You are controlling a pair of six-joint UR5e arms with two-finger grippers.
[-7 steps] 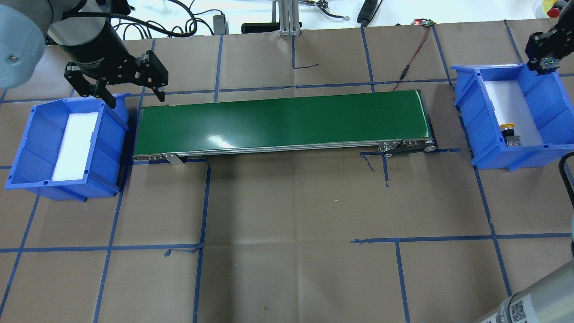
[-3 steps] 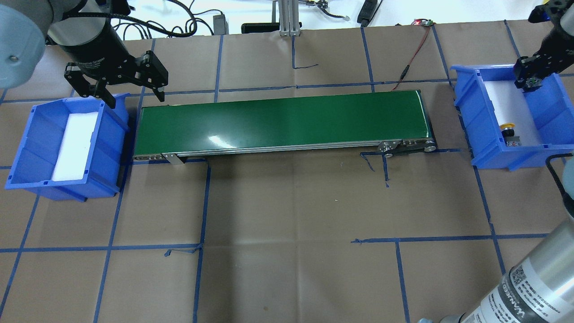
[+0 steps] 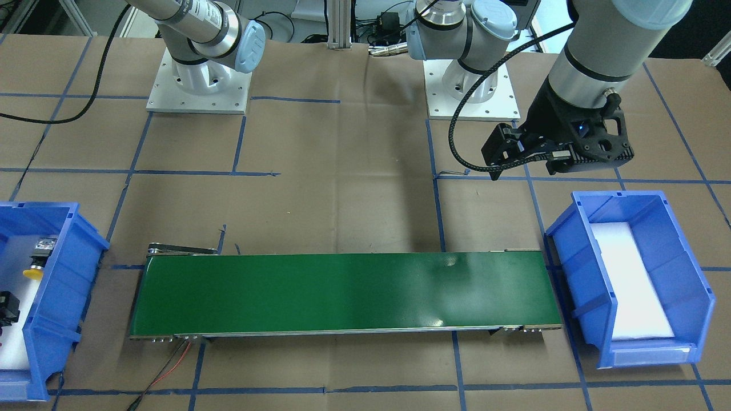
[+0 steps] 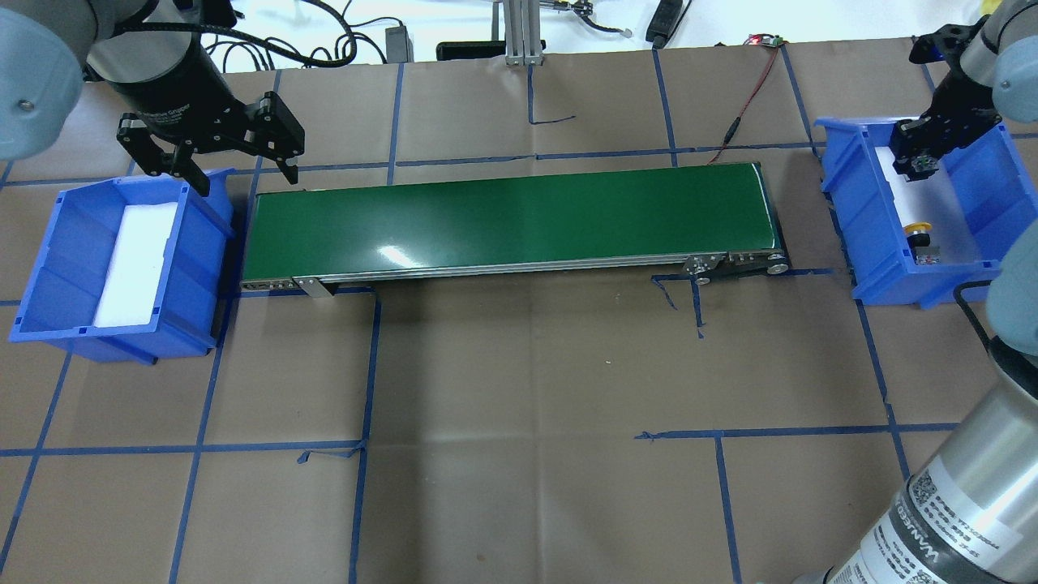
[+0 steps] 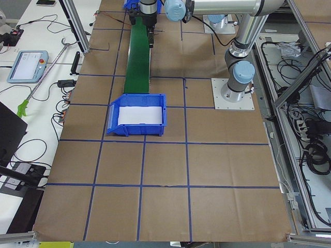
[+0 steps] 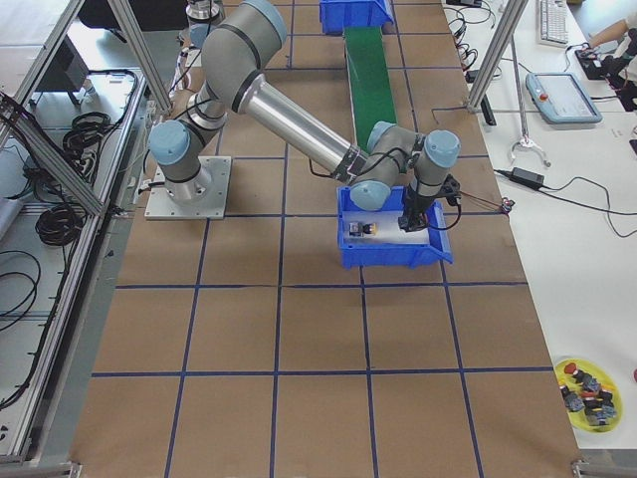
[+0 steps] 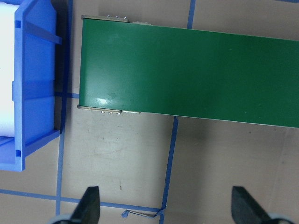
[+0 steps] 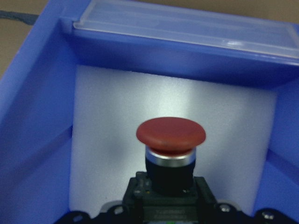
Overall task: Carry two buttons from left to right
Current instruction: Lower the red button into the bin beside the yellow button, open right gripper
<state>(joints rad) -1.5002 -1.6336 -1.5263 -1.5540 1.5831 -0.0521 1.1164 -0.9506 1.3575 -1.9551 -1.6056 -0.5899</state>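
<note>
The red-capped button is held in my right gripper, which is shut on its black body and hangs over the white foam at the far end of the right blue bin. The yellow-capped button lies on the foam nearer the bin's front; it also shows in the front-facing view. My left gripper is open and empty, above the conveyor's edge on my side, near its left end. The left bin shows only white foam.
A green conveyor belt runs between the two bins; it fills the top of the left wrist view. Blue tape lines cross the brown table cover. Cables and a metal post stand at the far table edge.
My right gripper, holding the red button, has moved from the right bin's far right corner leftward to over its foam. The left arm has not moved.
</note>
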